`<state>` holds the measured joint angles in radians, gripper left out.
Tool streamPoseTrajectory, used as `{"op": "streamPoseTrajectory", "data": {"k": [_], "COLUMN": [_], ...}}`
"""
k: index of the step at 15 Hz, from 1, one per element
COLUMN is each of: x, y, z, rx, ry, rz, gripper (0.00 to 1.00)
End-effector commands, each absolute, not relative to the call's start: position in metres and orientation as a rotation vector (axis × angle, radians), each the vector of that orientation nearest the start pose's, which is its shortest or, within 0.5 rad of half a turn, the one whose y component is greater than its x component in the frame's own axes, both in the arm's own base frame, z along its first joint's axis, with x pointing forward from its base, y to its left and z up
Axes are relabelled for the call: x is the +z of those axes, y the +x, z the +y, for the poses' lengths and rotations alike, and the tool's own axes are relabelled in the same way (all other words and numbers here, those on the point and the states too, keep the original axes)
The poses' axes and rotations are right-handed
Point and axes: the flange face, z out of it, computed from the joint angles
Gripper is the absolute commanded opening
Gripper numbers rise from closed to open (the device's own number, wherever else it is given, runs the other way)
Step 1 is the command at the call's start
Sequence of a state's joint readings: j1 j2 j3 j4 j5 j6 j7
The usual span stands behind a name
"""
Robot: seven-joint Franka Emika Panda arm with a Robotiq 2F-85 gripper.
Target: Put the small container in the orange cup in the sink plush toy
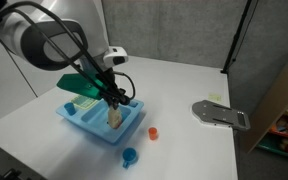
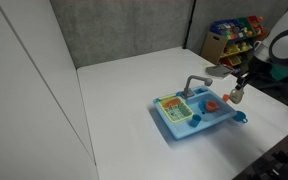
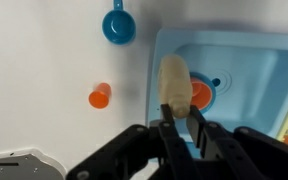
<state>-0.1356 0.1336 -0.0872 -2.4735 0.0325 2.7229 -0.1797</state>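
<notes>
My gripper (image 3: 180, 109) is shut on the small container (image 3: 173, 78), a cream-white rounded object that sticks out beyond the fingertips. It hangs over the near rim of the light blue sink (image 3: 244, 62). The deep red-orange cup (image 3: 203, 97) stands in the basin, partly hidden behind the container. In both exterior views the gripper (image 1: 114, 106) (image 2: 239, 88) holds the container (image 1: 114, 119) (image 2: 236, 98) above the sink (image 1: 84, 122) (image 2: 174, 125). The orange cup (image 2: 212, 104) shows inside the basin.
A paler orange little cup (image 3: 100, 96) (image 1: 152, 132) stands on the white table beside the sink. A blue cup (image 3: 119, 25) (image 1: 130, 156) (image 2: 240, 118) lies near the sink's corner. A grey flat object (image 1: 222, 114) lies further off. The green-yellow dish rack (image 2: 175, 108) fills the sink's other end.
</notes>
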Motion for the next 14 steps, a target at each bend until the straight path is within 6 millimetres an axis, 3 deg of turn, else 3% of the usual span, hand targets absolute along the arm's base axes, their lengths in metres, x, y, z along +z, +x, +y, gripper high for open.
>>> {"op": "streamPoseTrajectory", "data": {"k": [1,2,7,14], "x": [0.251,0.250,0.250,0.253], "y": [0.478,0.476,0.473,0.491], "z": [-0.110,-0.109,-0.094,-0.057], "rx": [-0.180,-0.184,-0.216,-0.314], "ry": [-3.155,-3.157,-3.149,-3.142], "rz": [0.112,0.098,0.033,-0.065], "gripper": [0.21,0.07,0.07,0.07]}}
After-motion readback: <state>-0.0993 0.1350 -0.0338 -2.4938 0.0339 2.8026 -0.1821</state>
